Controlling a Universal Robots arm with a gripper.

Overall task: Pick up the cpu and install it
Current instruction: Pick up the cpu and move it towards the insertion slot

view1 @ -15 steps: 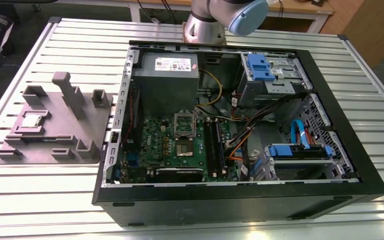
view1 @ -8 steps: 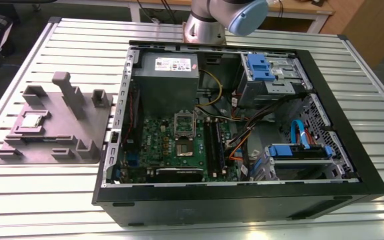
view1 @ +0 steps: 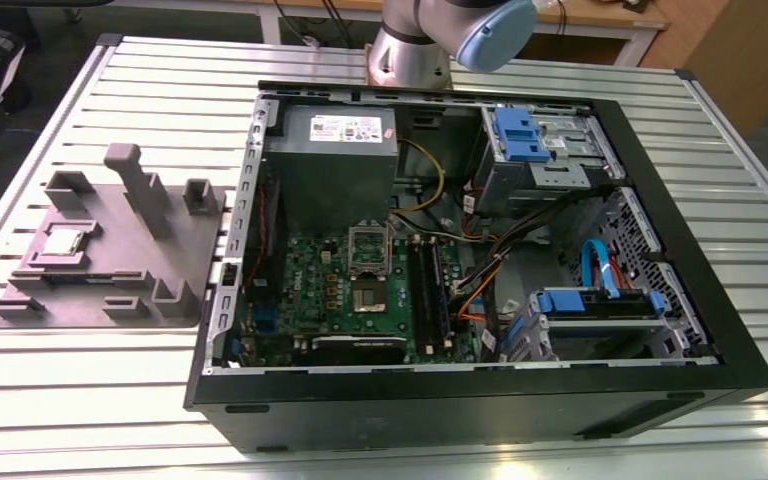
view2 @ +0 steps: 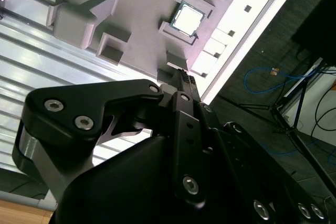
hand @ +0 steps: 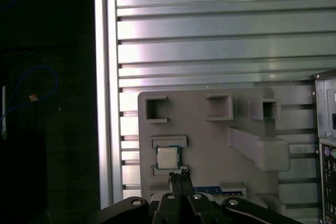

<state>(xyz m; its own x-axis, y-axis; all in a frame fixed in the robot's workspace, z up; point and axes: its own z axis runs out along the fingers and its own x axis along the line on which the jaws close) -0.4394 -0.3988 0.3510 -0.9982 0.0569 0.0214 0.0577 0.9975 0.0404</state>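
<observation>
The cpu [view1: 64, 241], a small square chip with a shiny metal top, lies flat in a recess of the grey holder tray [view1: 104, 295] on the table, at the exterior view's left of the open computer case [view1: 491, 400]. Both wrist views look down on the cpu [hand: 167, 157] [view2: 187, 19] in its pocket. My gripper [hand: 178, 176] [view2: 181, 75] hangs well above the tray with its thin black fingers together and nothing between them. The motherboard [view1: 311, 280] lies inside the case, with its socket [view1: 368, 297] near the middle and a raised metal frame just behind it.
The tray [hand: 210, 145] carries several raised grey blocks and posts [view1: 137, 185] around the cpu pocket. Inside the case are a grey power supply [view1: 335, 150], blue drive bays [view1: 524, 135], cables and black RAM slots [view1: 427, 290]. The slatted metal table [hand: 210, 35] ends at an edge near the tray.
</observation>
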